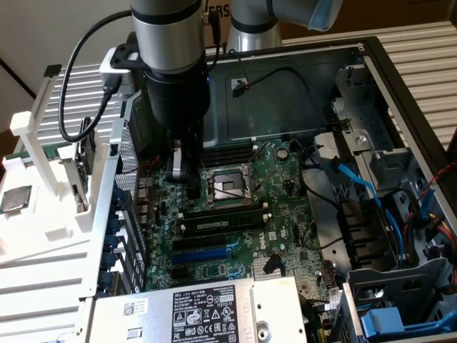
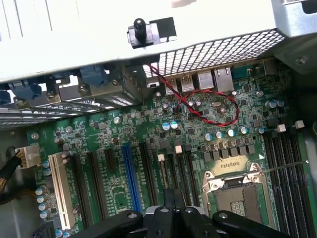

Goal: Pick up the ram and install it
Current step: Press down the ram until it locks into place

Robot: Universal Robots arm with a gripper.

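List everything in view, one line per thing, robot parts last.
computer case: one, grey metal, lying open.
motherboard: one, green, inside the case.
processor socket: one, silver frame, empty, mid-board.
ram: one, green stick with pale label, in a slot beside the socket.
blue expansion slot: one, near the power supply.
power supply: one, silver with black label, front of the exterior view.
processor chip: one, silver-topped, on the white holder at the exterior view's left.
red wire: one, looping over the board.
gripper: one, black, shut, just above the board beside the socket.
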